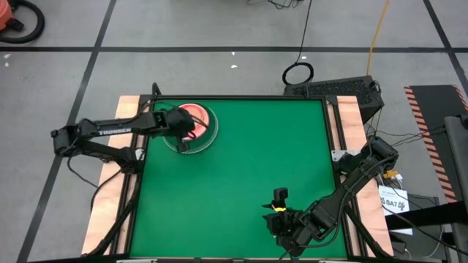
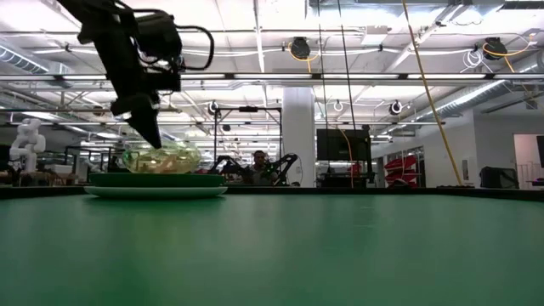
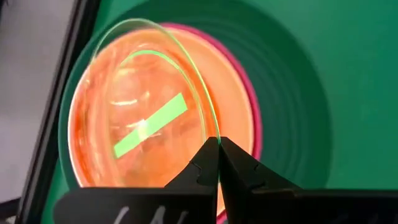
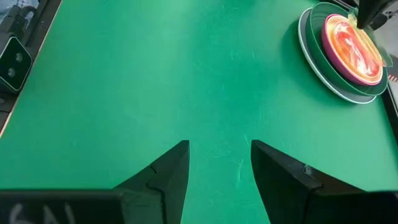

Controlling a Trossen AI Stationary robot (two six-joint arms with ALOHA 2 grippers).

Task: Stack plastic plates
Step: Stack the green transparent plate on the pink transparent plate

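Pinched shut on the rim of the see-through green plate (image 3: 149, 106), the left gripper (image 3: 217, 146) holds it tilted directly over the stack (image 1: 191, 129); right gripper (image 4: 219, 163) waits well apart, jaws parted and empty.

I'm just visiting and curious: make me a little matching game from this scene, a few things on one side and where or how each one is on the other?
Things:
1. left gripper
2. right gripper
3. see-through green plate
4. dark-green plate

States:
a. open, above bare green table
b. tilted, pinched at its rim
c. shut, over the stack
d. low in the stack, under the hot-pink plate

Pairs: 1-c, 2-a, 3-b, 4-d
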